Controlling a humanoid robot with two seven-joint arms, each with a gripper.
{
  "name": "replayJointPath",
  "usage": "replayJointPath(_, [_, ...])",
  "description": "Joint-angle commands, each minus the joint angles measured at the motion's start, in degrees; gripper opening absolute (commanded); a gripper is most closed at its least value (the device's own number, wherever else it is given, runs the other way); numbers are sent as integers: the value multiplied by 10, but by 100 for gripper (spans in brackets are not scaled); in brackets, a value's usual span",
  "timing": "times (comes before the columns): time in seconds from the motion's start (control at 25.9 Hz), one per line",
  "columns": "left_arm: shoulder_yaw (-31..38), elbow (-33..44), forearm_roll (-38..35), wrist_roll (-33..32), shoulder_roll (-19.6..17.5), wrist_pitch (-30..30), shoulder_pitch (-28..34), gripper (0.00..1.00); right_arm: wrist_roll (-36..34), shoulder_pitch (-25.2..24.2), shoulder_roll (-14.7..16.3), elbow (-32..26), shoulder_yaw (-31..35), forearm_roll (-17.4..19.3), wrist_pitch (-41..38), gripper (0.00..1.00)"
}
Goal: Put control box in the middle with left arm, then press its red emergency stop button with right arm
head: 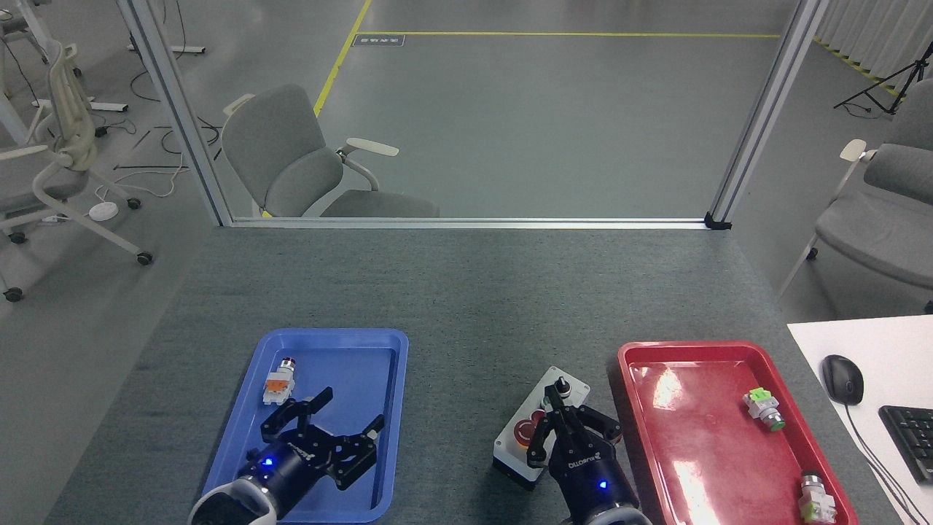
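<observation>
Robotics lab: felt-topped bench (466, 292), taped floor line (568, 34), office chairs (306, 160), tripod (885, 87).

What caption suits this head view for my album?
Right claw shut over the control box on the grey tabletop, left claw open above the blue tray.

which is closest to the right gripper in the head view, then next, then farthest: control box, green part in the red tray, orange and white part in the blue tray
1. control box: right under the right gripper, between the trays.
2. green part: to its right, in the red tray.
3. orange and white part: far to its left, in the blue tray.
</observation>
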State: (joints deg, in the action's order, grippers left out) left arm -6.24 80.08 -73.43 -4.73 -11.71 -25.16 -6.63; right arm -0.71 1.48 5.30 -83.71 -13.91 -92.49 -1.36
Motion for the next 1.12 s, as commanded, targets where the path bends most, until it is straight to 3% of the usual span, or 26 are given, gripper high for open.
replayJointPath(0.0, [87,5,9,11,-2,-4,5,99,19,-3,0,-1,-11,-1,0,0])
replayJointPath(0.27, [139,-1,19,48,5,106,1,99,18,-8,-3,0,-32,-2,2,0])
replayJointPath(0.46, [177,-12,72,47,5,121,-9,99,21,-15,-3,2,-38,-3,12,0])
replayJointPath(1.08, [153,-26,78,46,35,239,-14,99,35,-12,-1,48,-38,3,27,0])
